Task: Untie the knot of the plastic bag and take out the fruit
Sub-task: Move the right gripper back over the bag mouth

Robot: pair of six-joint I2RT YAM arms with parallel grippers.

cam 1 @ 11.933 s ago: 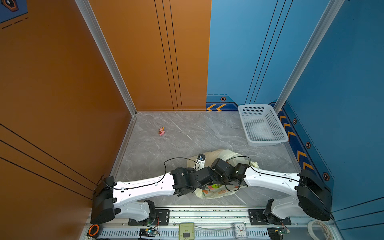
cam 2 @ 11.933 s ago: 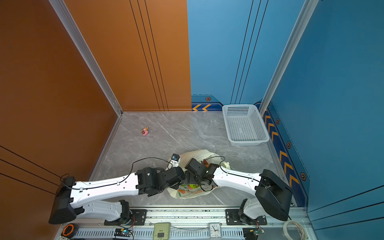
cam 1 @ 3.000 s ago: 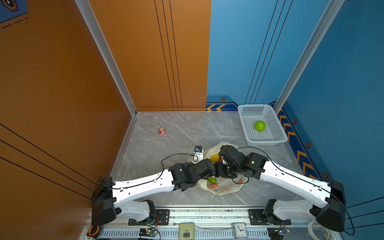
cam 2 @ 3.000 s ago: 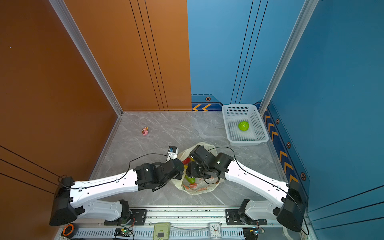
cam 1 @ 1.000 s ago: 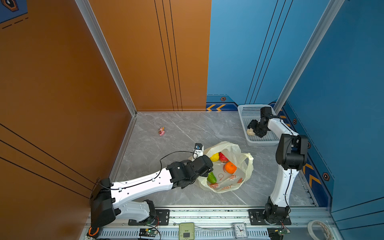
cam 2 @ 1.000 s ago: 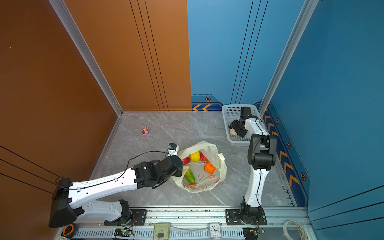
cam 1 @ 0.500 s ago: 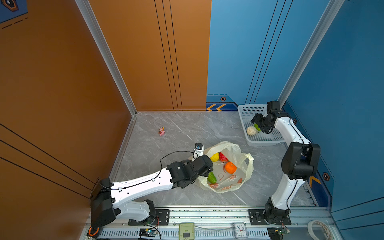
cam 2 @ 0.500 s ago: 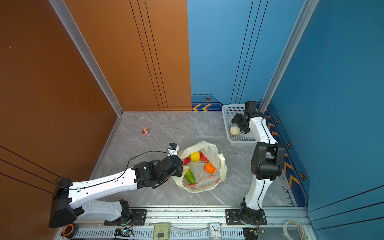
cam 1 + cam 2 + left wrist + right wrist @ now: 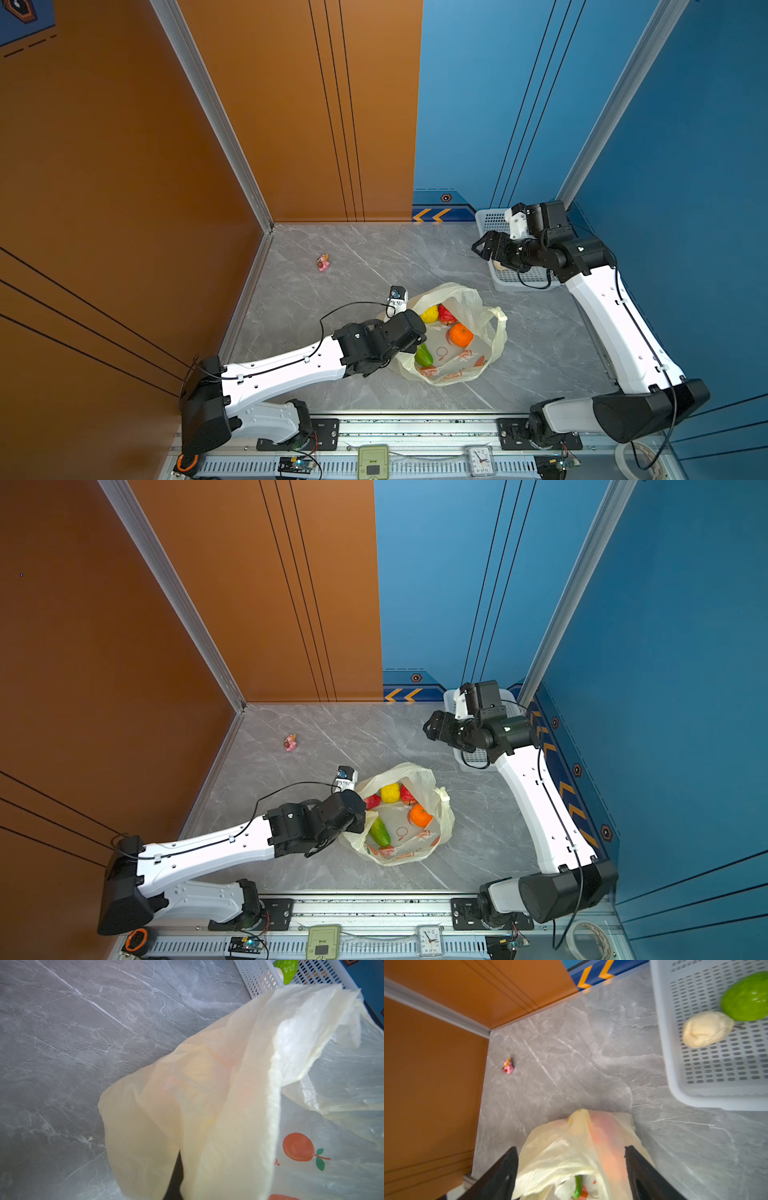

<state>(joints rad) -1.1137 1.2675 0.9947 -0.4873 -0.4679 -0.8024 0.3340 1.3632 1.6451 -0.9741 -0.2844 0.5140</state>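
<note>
Clamped tight on the left-hand rim of the plastic bag [image 9: 496,332], the left gripper [image 9: 411,347] holds the thin, crinkled film up at the lower middle of both top views. Its jaws are hidden from above under the arm, and the left wrist view shows only a dark sliver beneath draped plastic. The bag is translucent pale yellow with orange fruit prints. It lies on the grey, marble-veined floor [image 9: 374,257], its mouth gaping wide and its handle loops loose. Inside sit a yellow fruit [image 9: 429,313], a glossy red fruit [image 9: 446,312], a round orange fruit [image 9: 460,334] and a long green fruit [image 9: 423,356]. A top view shows a second red piece [image 9: 372,801] next to the left arm. At the upper right of both top views the right gripper [image 9: 484,247] hangs with its flat black fingers [image 9: 500,1174] spread wide and nothing between them, beside the left edge of the white perforated basket [image 9: 484,216]. In the right wrist view a bright-green fruit [image 9: 745,997] and an egg-shaped cream-white fruit [image 9: 708,1029] lie touching on the basket's slotted bottom. A tiny pink figurine [image 9: 323,262] lies alone, left of centre, well apart from the bag.
</note>
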